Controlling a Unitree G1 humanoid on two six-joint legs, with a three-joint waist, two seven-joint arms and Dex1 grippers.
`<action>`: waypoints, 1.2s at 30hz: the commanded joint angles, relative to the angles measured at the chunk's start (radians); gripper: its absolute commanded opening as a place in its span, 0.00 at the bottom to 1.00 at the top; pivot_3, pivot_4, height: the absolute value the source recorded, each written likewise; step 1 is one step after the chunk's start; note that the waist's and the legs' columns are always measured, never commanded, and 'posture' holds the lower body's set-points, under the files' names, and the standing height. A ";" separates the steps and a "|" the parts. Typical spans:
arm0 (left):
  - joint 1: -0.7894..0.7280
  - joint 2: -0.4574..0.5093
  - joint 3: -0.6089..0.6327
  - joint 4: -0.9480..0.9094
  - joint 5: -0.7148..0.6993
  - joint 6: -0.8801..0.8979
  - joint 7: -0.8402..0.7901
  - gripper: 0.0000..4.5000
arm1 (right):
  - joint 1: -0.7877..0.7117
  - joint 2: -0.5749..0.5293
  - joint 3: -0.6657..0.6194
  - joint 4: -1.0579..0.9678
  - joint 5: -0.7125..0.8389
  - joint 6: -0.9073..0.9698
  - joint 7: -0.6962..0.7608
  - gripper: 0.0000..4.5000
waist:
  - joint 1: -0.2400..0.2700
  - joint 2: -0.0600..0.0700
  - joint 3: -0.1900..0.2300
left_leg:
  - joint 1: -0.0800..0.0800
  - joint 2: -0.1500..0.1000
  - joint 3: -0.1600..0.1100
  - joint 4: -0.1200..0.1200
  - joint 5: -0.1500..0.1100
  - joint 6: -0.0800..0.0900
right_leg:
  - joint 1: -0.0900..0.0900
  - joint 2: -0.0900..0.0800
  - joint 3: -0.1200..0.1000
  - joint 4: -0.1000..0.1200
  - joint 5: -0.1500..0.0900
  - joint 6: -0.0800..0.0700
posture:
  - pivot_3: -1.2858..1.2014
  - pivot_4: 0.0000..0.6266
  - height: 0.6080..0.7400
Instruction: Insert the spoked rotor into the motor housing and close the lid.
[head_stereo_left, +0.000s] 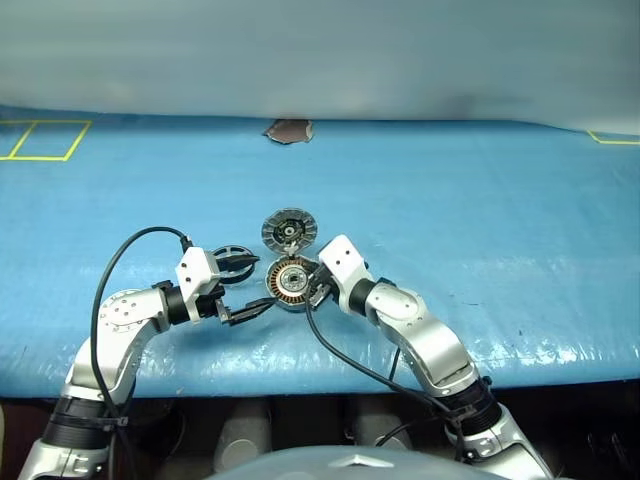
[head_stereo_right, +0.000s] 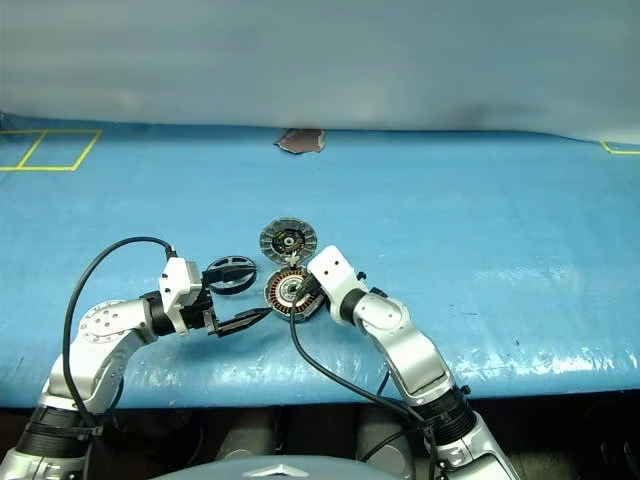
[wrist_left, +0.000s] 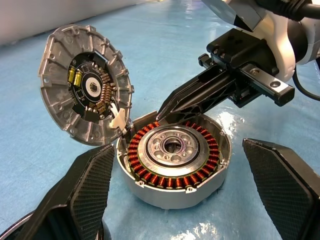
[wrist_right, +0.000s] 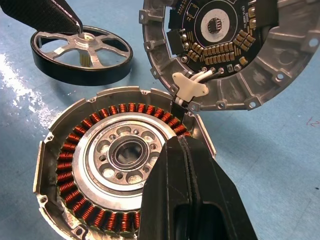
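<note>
Fingers of the right gripper (wrist_right: 187, 165) are pressed shut, holding nothing, tip over the motor housing (wrist_left: 175, 165). Left gripper (wrist_left: 175, 200) is wide open to the left of it. Spoked rotor (wrist_right: 82, 52) lies just beside; grab its rim gently, keep it flat. Lid (wrist_left: 85, 92) stands open. Table under the housing is hidden.

We see the motor housing (wrist_left: 172, 167) in pale silver metal, ringed inside with copper-orange windings (wrist_right: 75, 195) around a silvery hub. Its lid (wrist_left: 85, 90) is grey, with a black circuit board (wrist_right: 220, 30) dotted in tan parts and a white plug (wrist_right: 190, 89). The spoked rotor (wrist_right: 82, 52) has silver spokes inside a black rim. We note black textured fingers (wrist_left: 92, 187) on white and silver arms, over a bright blue table cover (head_stereo_left: 480, 220) with yellow lines (head_stereo_left: 45, 140) far left.
</note>
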 joint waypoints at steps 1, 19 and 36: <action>-0.006 -0.002 0.008 -0.026 -0.010 -0.021 -0.001 1.00 | -0.009 0.003 0.003 -0.044 -0.002 0.001 0.000 0.00 | 0.000 0.000 0.000 | 0.000 0.000 0.000 0.000 0.000 0.000 | 0.000 0.000 0.000 0.000 0.000 0.000 | 0.52 0.24 1.00; -0.006 -0.007 0.003 -0.021 -0.008 -0.023 -0.003 1.00 | 0.003 0.013 0.060 -0.041 -0.001 0.028 0.012 0.00 | -0.005 0.000 0.000 | 0.000 0.000 0.000 0.000 0.000 0.000 | 0.000 0.000 0.001 0.000 0.000 0.000 | 0.52 0.24 1.00; 0.004 -0.001 0.005 -0.022 -0.009 -0.022 -0.006 1.00 | 0.054 0.049 0.047 0.112 0.022 0.038 0.020 0.00 | -0.006 -0.002 -0.002 | 0.004 0.000 0.001 0.001 0.000 0.000 | 0.003 0.001 0.002 0.001 0.000 0.000 | 0.52 0.24 1.00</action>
